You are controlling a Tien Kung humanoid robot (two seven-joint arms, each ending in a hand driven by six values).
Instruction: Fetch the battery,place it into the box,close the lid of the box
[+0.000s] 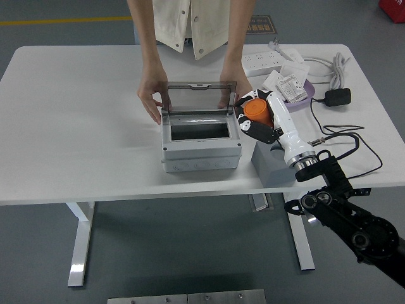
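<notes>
My right hand (254, 118) is shut on the orange cylindrical battery (255, 109), holding it in the air just right of the grey box (201, 152). The box's clear lid (197, 96) stands upright, showing the dark opening (199, 131). A person at the far side steadies the box and lid with one hand (152, 98) on its left and the other hand (233, 95) on its right. The grey block holder (268, 164) lies partly hidden under my forearm. My left arm is out of sight.
At the back right lie a white power strip (266, 62), a purple dish (306, 96) with white packets (286, 85), a black adapter (337, 97) and black cables (342, 136). The table's near edge (126, 197) runs below the box.
</notes>
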